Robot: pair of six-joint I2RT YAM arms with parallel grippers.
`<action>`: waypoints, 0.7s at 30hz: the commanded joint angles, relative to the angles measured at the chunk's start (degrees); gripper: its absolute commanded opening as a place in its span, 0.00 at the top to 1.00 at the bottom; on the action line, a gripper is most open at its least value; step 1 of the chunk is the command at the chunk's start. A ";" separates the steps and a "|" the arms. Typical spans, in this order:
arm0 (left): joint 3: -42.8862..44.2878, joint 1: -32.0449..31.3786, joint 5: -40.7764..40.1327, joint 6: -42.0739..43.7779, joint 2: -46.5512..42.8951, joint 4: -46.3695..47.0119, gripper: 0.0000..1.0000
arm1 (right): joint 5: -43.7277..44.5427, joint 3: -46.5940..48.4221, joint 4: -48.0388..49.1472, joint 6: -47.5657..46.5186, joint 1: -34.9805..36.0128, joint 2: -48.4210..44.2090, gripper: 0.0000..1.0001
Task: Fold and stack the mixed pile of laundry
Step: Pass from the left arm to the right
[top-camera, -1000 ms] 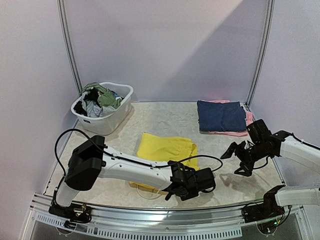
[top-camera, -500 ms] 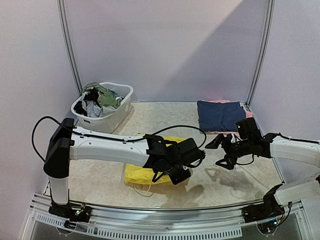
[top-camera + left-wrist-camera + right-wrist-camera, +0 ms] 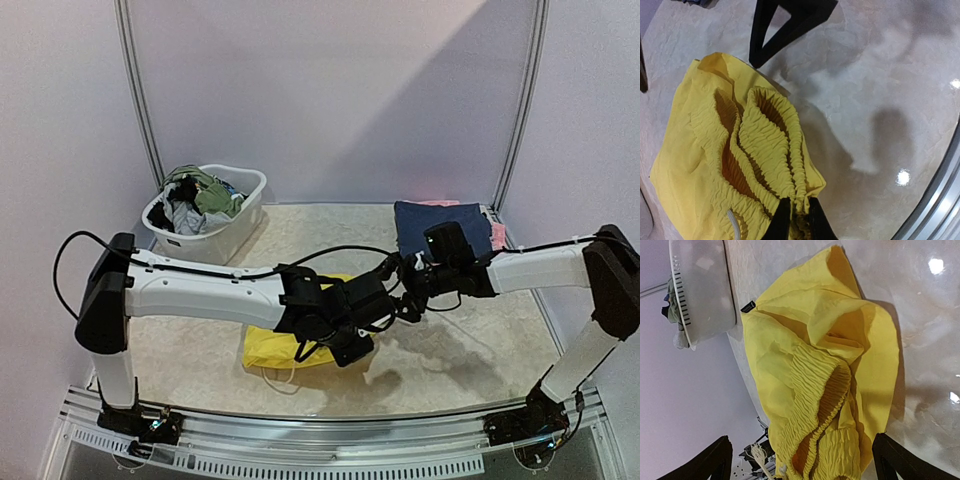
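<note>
One yellow garment (image 3: pixel 700 165), left end effector (image 3: pixel 795 214) clamped on its waistband (image 3: pixel 771 145), right end effector (image 3: pixel 801 440) spread wide, white tub (image 3: pixel 225 238) behind

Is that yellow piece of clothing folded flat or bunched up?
Bunched up. The yellow garment lies rumpled, its elastic waistband gaping open, and the left gripper pinches the waistband's edge.

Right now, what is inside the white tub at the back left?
The white tub holds crumpled laundry: a green piece on top, grey fabric and a dark piece beside it. Anything deeper is hidden by them and the tub's wall.
</note>
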 commanded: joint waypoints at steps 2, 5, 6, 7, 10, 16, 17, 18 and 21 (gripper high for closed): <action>-1.58 1.11 -0.85 -0.65 -3.51 1.17 1.00 | -3.30 2.76 5.15 1.92 1.80 7.18 0.01; -2.16 1.45 -1.45 -0.72 -4.11 1.26 1.00 | -3.48 3.49 3.07 1.49 1.88 8.43 0.01; -2.42 1.62 -1.49 -0.65 -4.36 1.41 1.00 | -3.52 3.84 1.88 1.20 1.85 8.43 0.01; -2.79 1.80 -1.52 -0.75 -4.66 1.59 1.00 | -3.71 4.31 0.44 0.55 1.84 8.36 0.01; -3.51 2.19 -1.54 -0.76 -5.26 2.10 1.00 | -4.54 5.48 -4.52 -1.48 1.81 8.51 0.01; -3.63 2.63 -1.70 0.02 -5.25 2.46 1.00 | -6.21 6.54 -7.61 -1.79 1.90 8.77 0.01; -3.65 2.78 -1.78 0.14 -5.21 2.46 1.00 | -6.11 7.37 -9.75 -2.31 1.89 8.78 0.01; -3.65 2.89 -1.84 0.22 -5.19 2.38 1.00 | -5.62 8.19 -11.84 -3.36 1.89 8.65 0.01; -4.06 3.09 -1.65 0.32 -5.81 2.67 1.00 | -4.97 8.62 -13.45 -4.55 1.94 7.55 0.01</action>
